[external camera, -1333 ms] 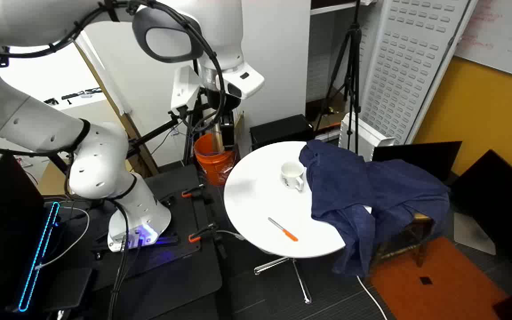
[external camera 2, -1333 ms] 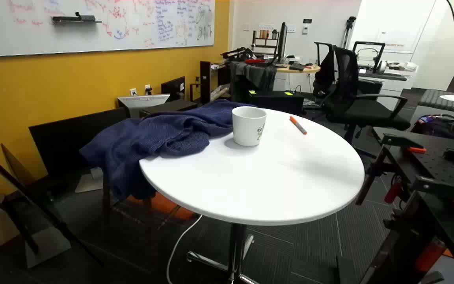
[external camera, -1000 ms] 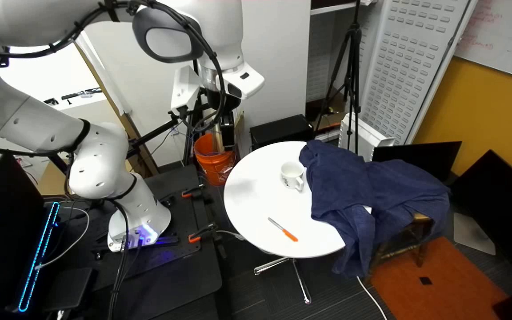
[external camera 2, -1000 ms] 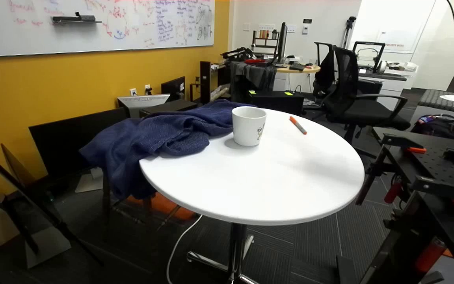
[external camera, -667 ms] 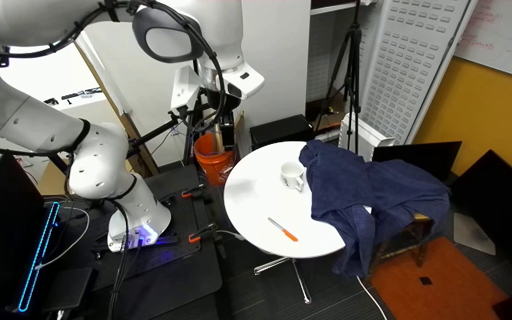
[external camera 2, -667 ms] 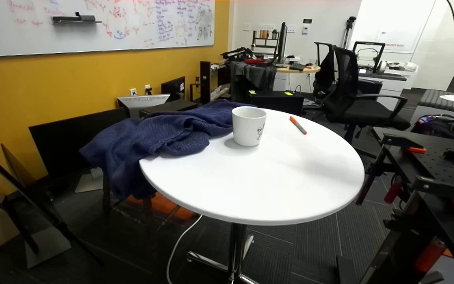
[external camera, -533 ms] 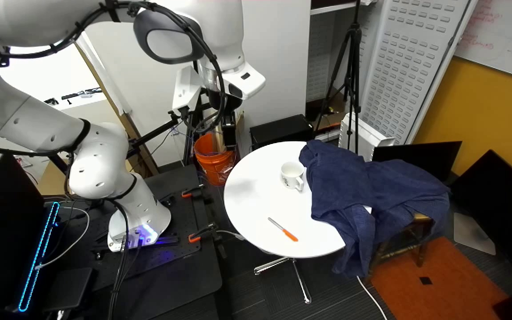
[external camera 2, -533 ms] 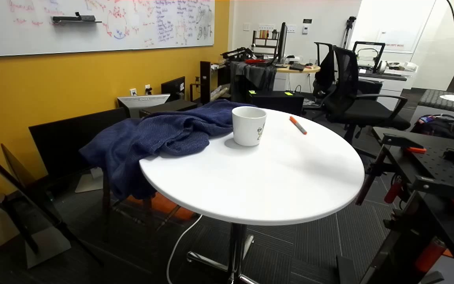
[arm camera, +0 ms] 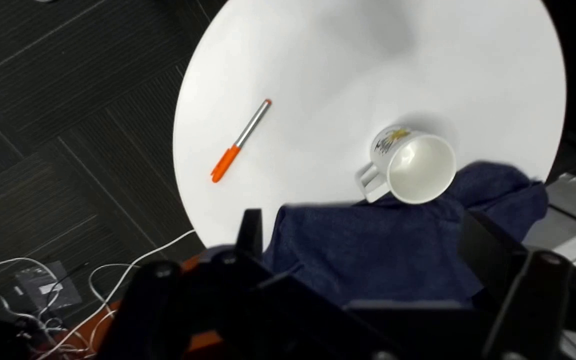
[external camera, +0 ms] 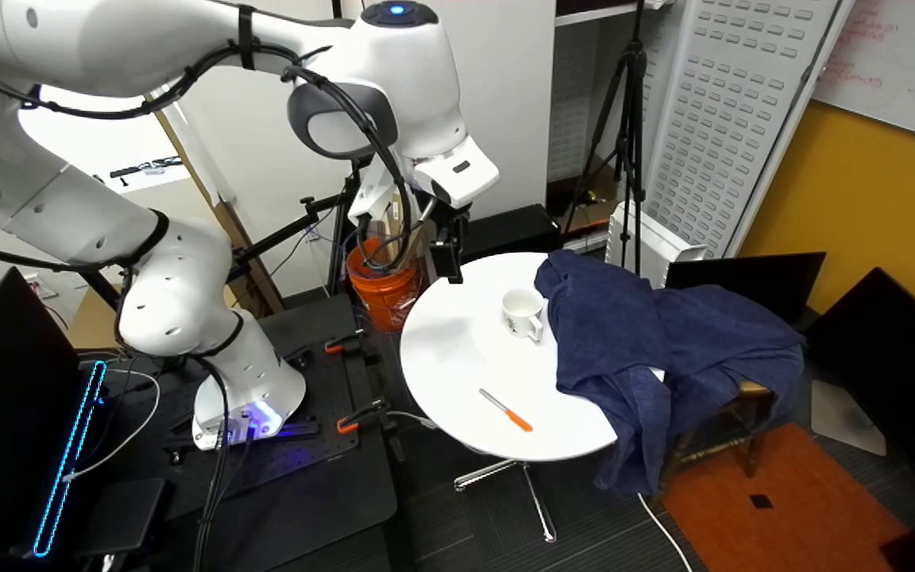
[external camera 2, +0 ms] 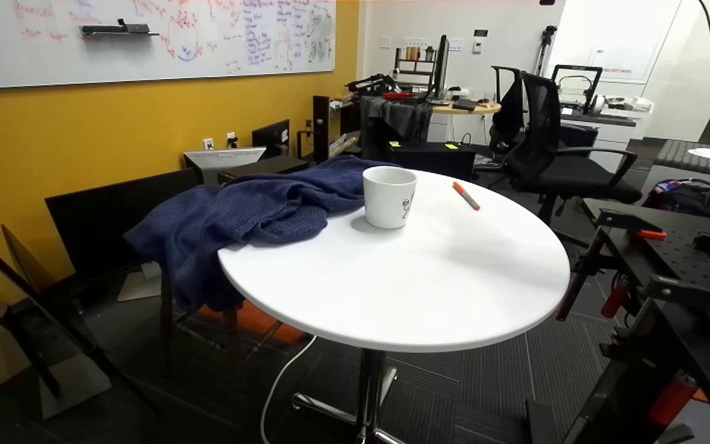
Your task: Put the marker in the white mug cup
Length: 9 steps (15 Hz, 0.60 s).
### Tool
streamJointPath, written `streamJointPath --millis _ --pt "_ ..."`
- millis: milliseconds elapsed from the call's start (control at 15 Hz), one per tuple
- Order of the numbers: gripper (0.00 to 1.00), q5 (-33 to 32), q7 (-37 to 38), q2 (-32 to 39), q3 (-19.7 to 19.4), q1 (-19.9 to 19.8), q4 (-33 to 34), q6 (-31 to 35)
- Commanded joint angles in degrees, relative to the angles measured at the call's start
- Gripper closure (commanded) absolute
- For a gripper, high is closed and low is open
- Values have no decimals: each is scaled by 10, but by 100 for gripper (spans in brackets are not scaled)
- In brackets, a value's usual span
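Atop a round white bench (external camera 2: 429,290) lies one orange-capped marker (arm camera: 240,141), set in from the curved rim, with white surface on all sides of it and between it and the white mug cup (external camera 2: 387,202). The cup stands upright just beside a dark blue cloth (external camera: 616,342), which covers part of the rim and hangs over it; whether the two touch cannot be told. Arm (external camera: 418,87): white, jointed, bent up from its base and over, wrist turned downward; the tool (arm camera: 363,223) hangs higher than the bench, jaws wide apart in the wrist view. Partly seen: the arm's elbow runs out of frame in an exterior view; the wrist view crops the bench at the top and leaves the tool dark and blurred; in an exterior view the cup's handle is hidden, and a small dark shape (external camera 2: 547,2) at the top edge is too cropped to identify.
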Motion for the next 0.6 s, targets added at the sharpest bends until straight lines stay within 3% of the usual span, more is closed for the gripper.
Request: streamJointPath --millis 0,267,533 --pt "0 -32 107 30 42 -39 -19 83" --pt "0 -76 221 71 65 -70 -23 125" --pt "0 -85 247 136 52 -77 -6 147"
